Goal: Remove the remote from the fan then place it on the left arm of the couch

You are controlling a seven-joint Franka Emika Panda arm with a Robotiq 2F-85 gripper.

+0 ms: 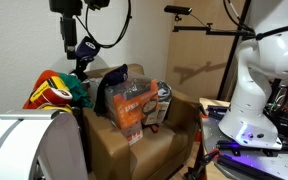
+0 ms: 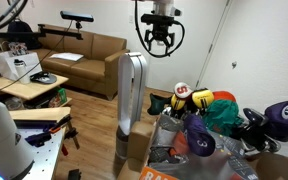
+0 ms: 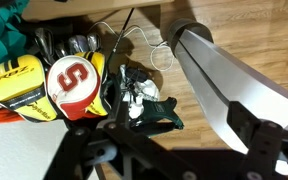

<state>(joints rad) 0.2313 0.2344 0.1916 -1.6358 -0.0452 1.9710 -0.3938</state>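
The white fan (image 2: 132, 95) stands upright on the wood floor and shows in both exterior views (image 1: 29, 145). In the wrist view it is the long pale body (image 3: 229, 85) at the right. A small dark grey piece on its top end (image 3: 189, 35) may be the remote; I cannot tell for sure. The tan couch (image 1: 134, 145) stands beside the fan, with snack bags on its seat. My gripper (image 2: 159, 44) hangs high above the fan's top, open and empty. It also shows in an exterior view (image 1: 74, 45) and in the wrist view (image 3: 174, 125).
A golf bag with colourful head covers (image 3: 64, 85) stands next to the fan, also in both exterior views (image 1: 54, 92) (image 2: 199, 100). A large brown sofa (image 2: 84, 50) is at the back wall. A white robot base (image 1: 259, 90) and a cluttered desk (image 2: 29, 85) are to the side.
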